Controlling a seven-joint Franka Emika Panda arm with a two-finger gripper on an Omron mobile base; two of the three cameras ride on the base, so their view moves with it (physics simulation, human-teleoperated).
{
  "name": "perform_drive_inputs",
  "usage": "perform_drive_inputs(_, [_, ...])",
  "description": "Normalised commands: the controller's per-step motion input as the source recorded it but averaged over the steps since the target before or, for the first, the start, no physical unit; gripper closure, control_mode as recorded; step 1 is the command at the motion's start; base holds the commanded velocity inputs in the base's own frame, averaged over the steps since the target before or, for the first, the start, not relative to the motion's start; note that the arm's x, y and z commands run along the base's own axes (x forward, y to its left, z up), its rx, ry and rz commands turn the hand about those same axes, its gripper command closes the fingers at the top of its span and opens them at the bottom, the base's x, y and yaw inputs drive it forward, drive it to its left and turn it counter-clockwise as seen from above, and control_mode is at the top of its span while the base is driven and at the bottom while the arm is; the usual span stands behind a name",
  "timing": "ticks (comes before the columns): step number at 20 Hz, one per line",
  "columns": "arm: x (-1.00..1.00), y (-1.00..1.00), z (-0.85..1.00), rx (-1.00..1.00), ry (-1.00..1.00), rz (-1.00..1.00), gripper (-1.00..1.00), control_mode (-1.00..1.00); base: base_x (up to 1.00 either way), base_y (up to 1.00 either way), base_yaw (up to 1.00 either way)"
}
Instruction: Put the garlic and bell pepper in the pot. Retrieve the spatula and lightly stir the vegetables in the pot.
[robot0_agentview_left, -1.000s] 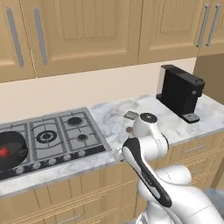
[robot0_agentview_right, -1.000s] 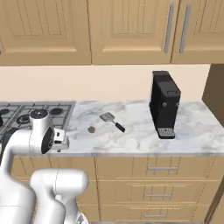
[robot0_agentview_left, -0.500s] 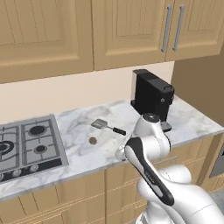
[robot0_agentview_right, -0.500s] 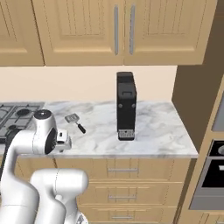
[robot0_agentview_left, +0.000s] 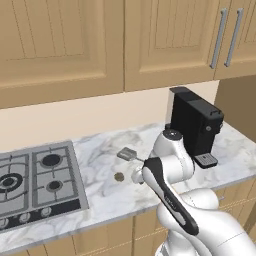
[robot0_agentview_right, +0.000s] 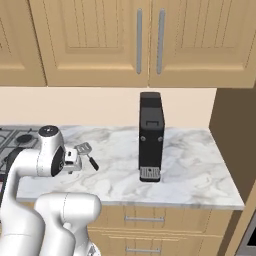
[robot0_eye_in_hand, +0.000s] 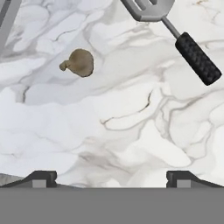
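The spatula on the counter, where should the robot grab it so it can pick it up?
Best by the dark ribbed handle, coming straight down from above. The spatula lies flat on the marble counter, so the thin grey head gives little to pinch. The tool is open, with nothing held.

Glossy white shells all the way up this arm (robot0_agentview_left: 172, 165), rounded and bulbous, each segment swelling like a smooth capsule. A dark band runs along the forearm link in the left base view, a long black stripe with a paler grey edge curving down its side. On top sits a round cap, grey with a darker ring. In the right base view the same cap shows, and a small dark-and-grey block of fittings sits at the wrist. The tool (robot0_eye_in_hand: 112, 177) shows two small dark finger tips with lighter grey square faces.
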Motion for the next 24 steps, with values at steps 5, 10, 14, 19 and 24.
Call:
perform_drive_inputs(5, [0.00,0.00,0.00,0.00,0.00,0.00,-1.00,1.00,0.44,0.21,0.11])
perform_drive_inputs(10, [0.00,0.00,0.00,0.00,0.00,0.00,-1.00,1.00,0.00,0.00,0.00])
perform_drive_inputs(14, [0.00,0.00,0.00,0.00,0.00,0.00,-1.00,1.00,0.00,0.00,0.00])
perform_drive_inputs(19, [0.00,0.00,0.00,0.00,0.00,0.00,-1.00,1.00,0.07,0.07,0.00])
perform_drive_inputs(24, [0.23,0.12,0.00,0.00,0.06,0.00,-1.00,-1.00,0.09,0.08,0.00])
